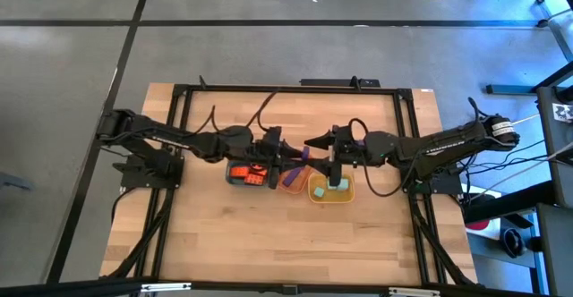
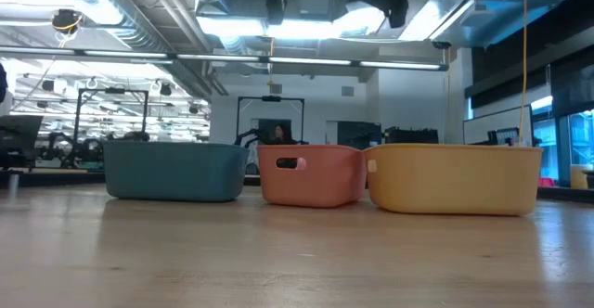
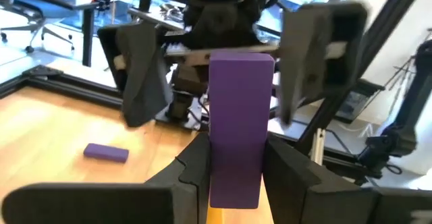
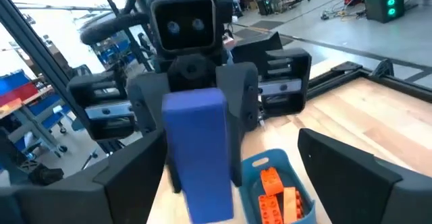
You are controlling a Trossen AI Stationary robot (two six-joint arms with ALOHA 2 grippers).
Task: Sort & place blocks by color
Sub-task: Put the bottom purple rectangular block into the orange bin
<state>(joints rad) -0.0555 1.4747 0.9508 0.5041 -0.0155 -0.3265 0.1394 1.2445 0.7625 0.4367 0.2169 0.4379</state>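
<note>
My left gripper (image 3: 233,183) (image 1: 298,157) is shut on a long purple block (image 3: 236,133), which looks blue in the right wrist view (image 4: 196,150). It hangs in the air over the row of trays. My right gripper (image 4: 233,143) (image 1: 320,145) faces it, open, its fingers (image 3: 142,75) standing on either side of the block's far end without touching. Orange-red blocks (image 4: 277,187) lie in the blue tray (image 1: 240,173). A mint green block (image 1: 337,183) lies in the yellow tray (image 1: 315,192). Another purple block (image 3: 106,152) lies flat on the table. My left gripper pinches the purple block between its two fingers (image 3: 192,170) on its two long sides, at the near end (image 3: 233,193). The fingers come level from the table's left. The block is lifted clear, and its free end (image 3: 241,62) points toward my right gripper.
Three rounded trays stand side by side at mid-table: blue (image 2: 174,171), orange (image 2: 311,174) with purple in it (image 1: 295,179), and yellow (image 2: 455,178). A black frame (image 1: 269,89) runs around the table. Bare wood lies toward the near edge.
</note>
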